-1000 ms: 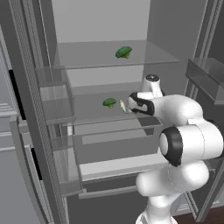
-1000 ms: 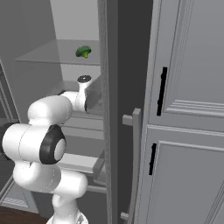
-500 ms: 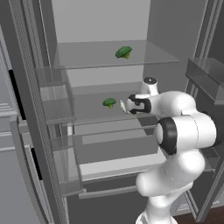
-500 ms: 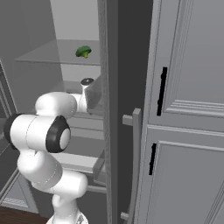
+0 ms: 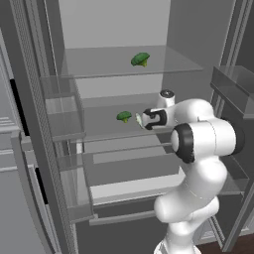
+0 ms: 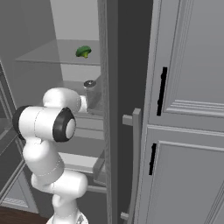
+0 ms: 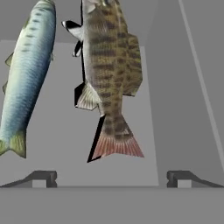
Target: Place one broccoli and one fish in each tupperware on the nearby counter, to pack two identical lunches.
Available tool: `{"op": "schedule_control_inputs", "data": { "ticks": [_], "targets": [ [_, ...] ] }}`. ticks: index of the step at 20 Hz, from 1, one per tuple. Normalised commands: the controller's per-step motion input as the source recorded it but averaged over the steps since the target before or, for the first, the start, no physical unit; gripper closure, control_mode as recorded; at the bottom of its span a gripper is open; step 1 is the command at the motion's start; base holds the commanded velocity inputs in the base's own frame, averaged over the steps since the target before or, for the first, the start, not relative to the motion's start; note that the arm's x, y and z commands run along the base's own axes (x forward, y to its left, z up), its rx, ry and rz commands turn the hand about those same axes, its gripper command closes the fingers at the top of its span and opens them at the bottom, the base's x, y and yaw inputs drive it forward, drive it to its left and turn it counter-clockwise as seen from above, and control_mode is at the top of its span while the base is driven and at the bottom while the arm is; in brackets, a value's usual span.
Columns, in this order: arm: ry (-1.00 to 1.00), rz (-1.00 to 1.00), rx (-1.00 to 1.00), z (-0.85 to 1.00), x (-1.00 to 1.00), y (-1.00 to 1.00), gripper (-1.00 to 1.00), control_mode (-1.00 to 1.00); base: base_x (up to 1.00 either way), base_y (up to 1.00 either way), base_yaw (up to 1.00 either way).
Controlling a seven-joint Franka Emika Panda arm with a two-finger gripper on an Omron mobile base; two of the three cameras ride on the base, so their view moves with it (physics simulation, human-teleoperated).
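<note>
Gripper (image 7: 112, 179) jaws wide apart, empty | brown fish (image 7: 109, 74) beside silvery fish (image 7: 26, 74) on fridge shelf (image 7: 57, 144) | likely light, slippery | grip across mid-body

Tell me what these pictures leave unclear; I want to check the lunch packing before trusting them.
- Brown fish: head cut off by the hand view's top edge.
- Silvery fish: partly cut off by the left edge.
- Lower broccoli: in the right base view, hidden behind the arm.
- Gripper: open, fingertips wide apart; in the right base view the fridge door hides it.

Flanking base views (hand view close)
</note>
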Motion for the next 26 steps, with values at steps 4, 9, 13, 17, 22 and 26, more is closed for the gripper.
{"op": "schedule_control_inputs", "data": {
  "ticks": [4,9,13,17,22,26],
  "targets": [
    [-0.02,0.00,0.00,-0.15,0.30,0.00,-1.00,-1.00,0.00,0.00,0.00],
    [-0.02,0.00,0.00,-0.14,0.30,0.00,-1.00,-1.00,0.00,0.00,0.00],
    [-0.03,0.00,0.00,-0.13,0.35,-0.02,-1.00,-1.00,0.00,0.00,0.00],
    [-0.04,0.00,0.00,-0.25,0.28,0.00,1.00,-1.00,0.00,0.00,0.00],
    [-0.03,0.00,0.00,-0.36,0.05,0.00,1.00,-1.00,0.00,0.00,0.00],
    [0.00,0.00,0.00,0.00,0.00,0.00,1.00,-1.00,0.00,0.00,0.00]
  ]
}}
